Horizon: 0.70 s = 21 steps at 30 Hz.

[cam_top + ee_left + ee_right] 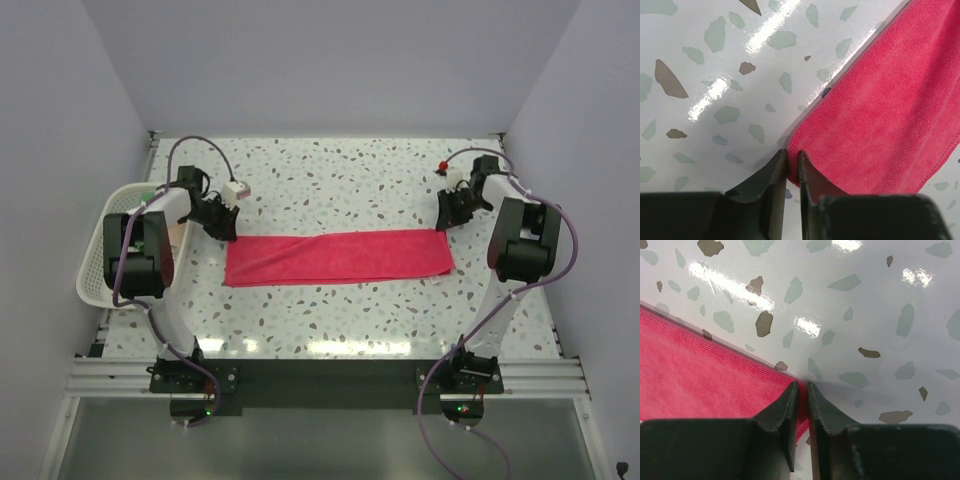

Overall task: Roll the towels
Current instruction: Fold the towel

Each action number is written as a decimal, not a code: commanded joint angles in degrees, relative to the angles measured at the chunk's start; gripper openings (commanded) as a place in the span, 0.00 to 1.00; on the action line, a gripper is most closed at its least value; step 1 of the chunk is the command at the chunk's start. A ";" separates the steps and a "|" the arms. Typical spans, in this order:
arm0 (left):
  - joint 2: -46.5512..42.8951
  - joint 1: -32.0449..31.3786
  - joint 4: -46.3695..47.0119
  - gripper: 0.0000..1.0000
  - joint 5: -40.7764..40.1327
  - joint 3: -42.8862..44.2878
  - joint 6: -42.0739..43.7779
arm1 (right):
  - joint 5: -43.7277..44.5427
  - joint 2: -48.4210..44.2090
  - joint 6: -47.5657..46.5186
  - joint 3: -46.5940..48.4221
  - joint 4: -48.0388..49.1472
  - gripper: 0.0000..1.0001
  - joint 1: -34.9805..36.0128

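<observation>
Closest in, the left gripper (793, 167) has its jaws almost together, nipping a far corner of the pink-red towel (338, 258) in the thin gap between them. At the other far corner, the right gripper (803, 400) pinches the cloth the same way. Between the two, the towel lies flat as a long folded strip on the speckled table (330, 170). Out beyond the left gripper's outer side sits a white mesh basket (95, 275).

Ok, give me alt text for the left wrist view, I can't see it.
The left gripper pinches a corner of the pink-red towel between nearly closed jaws. The towel fills the right of the picture, and the glossy white speckled table fills the left.
</observation>
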 commanded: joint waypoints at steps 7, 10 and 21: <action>-1.19 1.10 6.27 0.00 -3.75 0.10 -2.62 | 5.01 -1.16 -1.91 -0.36 0.23 0.00 -0.37; -0.76 1.63 7.95 0.00 -4.98 0.45 -3.23 | 7.39 -1.96 -1.91 -0.27 1.56 0.00 -0.64; 2.76 0.84 10.06 0.00 -4.10 4.75 -5.69 | 6.69 -0.38 -0.50 2.72 1.20 0.00 0.41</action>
